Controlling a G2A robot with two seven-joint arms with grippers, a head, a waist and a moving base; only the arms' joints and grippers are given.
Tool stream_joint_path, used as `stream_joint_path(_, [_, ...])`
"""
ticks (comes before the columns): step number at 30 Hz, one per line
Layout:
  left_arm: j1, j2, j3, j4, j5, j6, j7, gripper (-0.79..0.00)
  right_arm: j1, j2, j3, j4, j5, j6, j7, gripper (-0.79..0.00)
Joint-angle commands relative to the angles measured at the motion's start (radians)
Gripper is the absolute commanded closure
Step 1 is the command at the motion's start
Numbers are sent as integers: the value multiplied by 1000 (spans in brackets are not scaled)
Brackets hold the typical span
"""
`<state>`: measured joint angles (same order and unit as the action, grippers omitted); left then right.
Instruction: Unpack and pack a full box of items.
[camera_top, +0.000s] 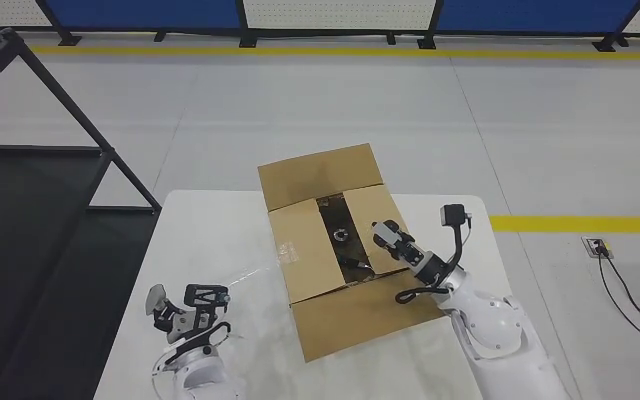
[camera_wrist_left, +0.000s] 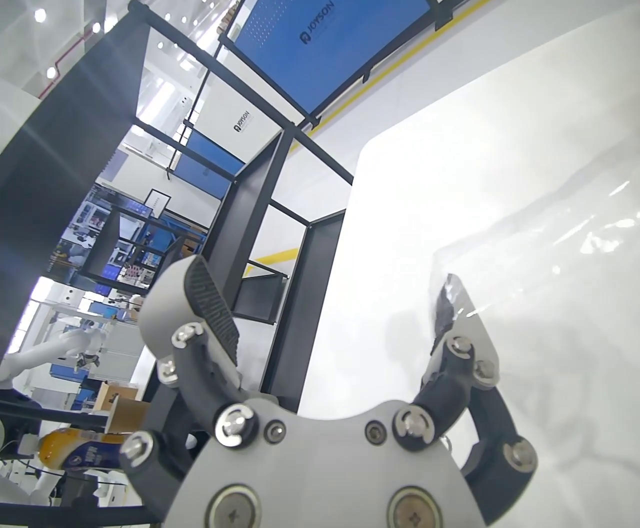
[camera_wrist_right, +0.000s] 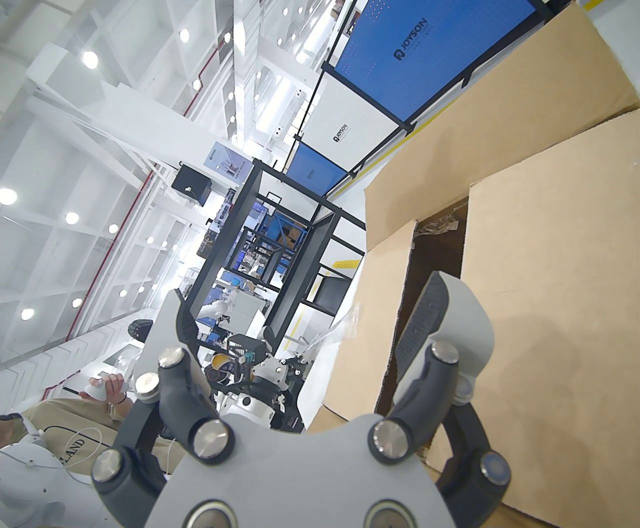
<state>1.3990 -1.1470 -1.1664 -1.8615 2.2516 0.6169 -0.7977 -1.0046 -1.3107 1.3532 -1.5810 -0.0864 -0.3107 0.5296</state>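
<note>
A brown cardboard box (camera_top: 325, 230) stands in the middle of the white table (camera_top: 200, 230). Its outer flaps are folded out and its two inner flaps lie nearly closed. Through the gap between them dark items (camera_top: 342, 240) show. My right gripper (camera_top: 386, 234) hovers open over the right inner flap (camera_wrist_right: 540, 310), its fingers (camera_wrist_right: 425, 315) to the right of the gap (camera_wrist_right: 435, 240). My left gripper (camera_top: 182, 298) stands open near the table's front left, holding nothing. A clear plastic bag (camera_wrist_left: 550, 250) lies on the table and touches one of the left gripper's fingertips (camera_wrist_left: 447, 300).
A black metal frame rack (camera_top: 70, 190) stands just off the table's left edge. The box's front flap (camera_top: 350, 320) lies flat towards the table's front. A cable (camera_top: 610, 280) runs on the floor to the right.
</note>
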Motion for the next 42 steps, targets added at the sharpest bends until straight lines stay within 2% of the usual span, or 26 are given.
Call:
stream_joint_path(1, [17,-5,-12,-1,10,3,-4,-785,4,1,-2,4,3,0,0,-785])
stream_joint_path(20, [196,-36,-205,-53,-50,76,30,-785,32,5,-27,21,9,11,-7,-785])
stream_joint_path(31, [215,-57,-270,2,-147,66,103,-785,14,10,-29,2,4,16,-20,-785])
stream_joint_path(42, [239,-78,-302,-17,-161,61,145,-785,1,15,-30,-22,-2,25,-27,-785])
